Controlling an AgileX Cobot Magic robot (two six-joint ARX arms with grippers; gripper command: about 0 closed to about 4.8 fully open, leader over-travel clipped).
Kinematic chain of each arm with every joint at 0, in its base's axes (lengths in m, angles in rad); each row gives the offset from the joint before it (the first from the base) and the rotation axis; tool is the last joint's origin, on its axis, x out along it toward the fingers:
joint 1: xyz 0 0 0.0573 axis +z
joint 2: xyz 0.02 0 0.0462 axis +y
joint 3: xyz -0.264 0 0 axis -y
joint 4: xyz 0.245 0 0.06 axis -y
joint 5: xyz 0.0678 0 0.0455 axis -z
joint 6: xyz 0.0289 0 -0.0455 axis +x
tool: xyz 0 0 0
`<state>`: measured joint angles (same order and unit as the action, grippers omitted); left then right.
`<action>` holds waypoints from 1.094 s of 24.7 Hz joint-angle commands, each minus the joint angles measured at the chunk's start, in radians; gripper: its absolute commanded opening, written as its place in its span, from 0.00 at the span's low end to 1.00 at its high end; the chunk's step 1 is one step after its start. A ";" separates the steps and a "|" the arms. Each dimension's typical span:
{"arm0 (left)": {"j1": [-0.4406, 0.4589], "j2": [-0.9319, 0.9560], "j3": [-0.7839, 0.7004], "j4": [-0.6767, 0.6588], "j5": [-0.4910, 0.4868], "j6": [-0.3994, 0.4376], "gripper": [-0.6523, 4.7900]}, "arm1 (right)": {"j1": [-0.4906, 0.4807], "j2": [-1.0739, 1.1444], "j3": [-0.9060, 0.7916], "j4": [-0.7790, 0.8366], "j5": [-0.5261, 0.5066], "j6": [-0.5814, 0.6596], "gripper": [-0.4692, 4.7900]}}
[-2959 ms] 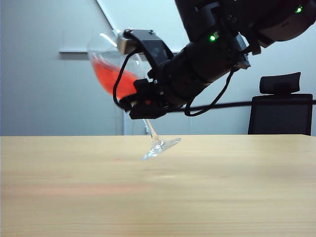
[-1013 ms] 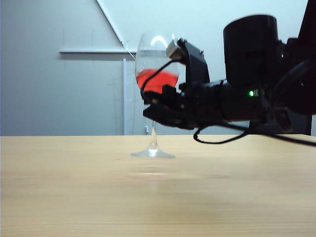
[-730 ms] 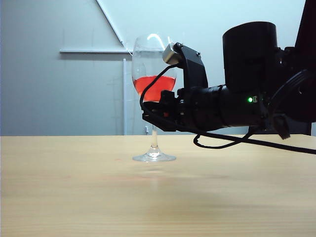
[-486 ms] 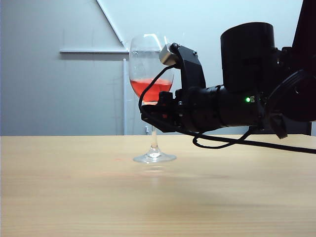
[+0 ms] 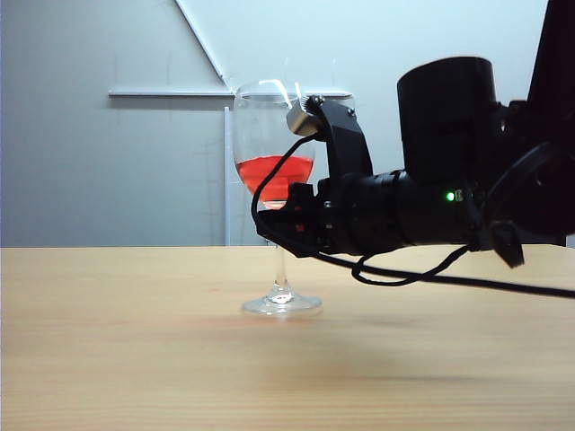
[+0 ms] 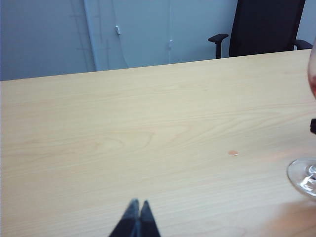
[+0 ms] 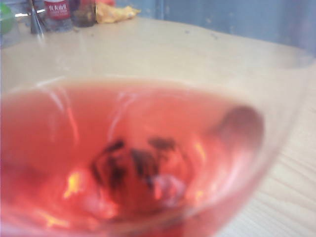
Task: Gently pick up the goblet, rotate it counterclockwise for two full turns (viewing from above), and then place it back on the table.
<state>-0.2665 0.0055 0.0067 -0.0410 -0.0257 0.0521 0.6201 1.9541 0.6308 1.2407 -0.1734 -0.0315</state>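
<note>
The goblet (image 5: pixel 274 166) stands upright, a clear stemmed glass with red liquid in its bowl, its round foot down at the table (image 5: pixel 135 359). My right gripper (image 5: pixel 272 219) reaches in level from the right and is shut on the stem just under the bowl. In the right wrist view the goblet's red-filled bowl (image 7: pixel 138 158) fills the picture and hides the fingers. My left gripper (image 6: pixel 138 203) is shut and empty, low over the table (image 6: pixel 123 123), with the goblet's foot (image 6: pixel 303 175) off to one side at the frame edge.
A black office chair (image 6: pixel 266 24) stands behind the table's far edge. A small reddish spot (image 6: pixel 233 153) lies on the wood near the foot. Bottles (image 7: pixel 58 9) and a yellow object (image 7: pixel 116 12) sit at a distant table corner.
The goblet, tilted in the air three seconds ago, is now upright. Over the last second my right gripper has lowered it until the foot is down at the table.
</note>
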 commanded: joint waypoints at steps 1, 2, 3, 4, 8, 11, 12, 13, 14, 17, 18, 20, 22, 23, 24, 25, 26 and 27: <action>-0.001 0.000 0.002 0.012 0.004 0.000 0.11 | 0.002 0.006 0.010 0.050 -0.005 -0.003 0.09; -0.001 0.000 0.002 0.012 0.004 0.000 0.11 | 0.002 0.006 0.009 0.049 -0.005 -0.003 0.09; -0.001 0.000 0.002 0.012 0.004 0.000 0.11 | 0.003 0.006 0.009 0.049 -0.005 -0.003 0.10; -0.001 0.000 0.002 0.012 0.004 0.000 0.11 | 0.003 0.006 0.009 0.050 -0.005 -0.003 0.12; -0.002 0.000 0.002 0.012 0.004 0.000 0.11 | 0.002 0.006 0.007 0.049 -0.005 -0.003 0.26; -0.002 0.000 0.002 0.012 0.004 0.000 0.11 | 0.002 0.006 0.007 0.046 -0.005 -0.003 0.33; -0.002 0.000 0.002 0.012 0.004 0.000 0.11 | 0.002 0.006 0.007 0.045 -0.005 -0.003 0.35; -0.002 0.000 0.002 0.012 0.004 0.000 0.11 | 0.002 0.006 0.007 0.045 -0.005 -0.003 0.37; -0.002 0.000 0.002 0.012 0.004 0.000 0.11 | 0.002 0.006 0.007 0.043 -0.004 -0.003 0.39; -0.001 0.000 0.002 0.012 0.004 0.000 0.11 | 0.002 0.003 -0.001 0.043 -0.002 -0.003 0.50; -0.001 0.000 0.002 0.012 0.004 0.000 0.11 | 0.002 -0.001 -0.008 0.043 -0.001 -0.003 0.50; 0.000 0.000 0.002 0.012 0.004 0.000 0.11 | 0.002 -0.015 -0.030 0.042 -0.001 -0.003 0.50; 0.001 0.000 0.002 0.012 0.004 0.000 0.11 | 0.002 -0.047 -0.065 0.043 0.015 -0.004 0.51; 0.004 0.000 0.002 0.012 0.004 0.000 0.11 | 0.002 -0.066 -0.084 0.043 0.039 -0.005 0.52; 0.011 0.000 0.002 0.012 0.005 0.000 0.11 | 0.002 -0.089 -0.108 0.041 0.074 -0.023 0.53; 0.026 0.000 0.002 0.012 0.005 0.000 0.11 | 0.002 -0.108 -0.128 0.038 0.100 -0.042 0.54; 0.041 0.000 0.002 0.012 0.004 0.000 0.11 | 0.002 -0.129 -0.149 0.033 0.129 -0.055 0.54; 0.063 0.000 0.002 0.012 0.004 0.000 0.11 | 0.002 -0.155 -0.175 0.026 0.164 -0.058 0.54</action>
<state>-0.2295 0.0055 0.0063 -0.0414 -0.0216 0.0521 0.6216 1.8294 0.4843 1.2598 -0.0746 -0.0662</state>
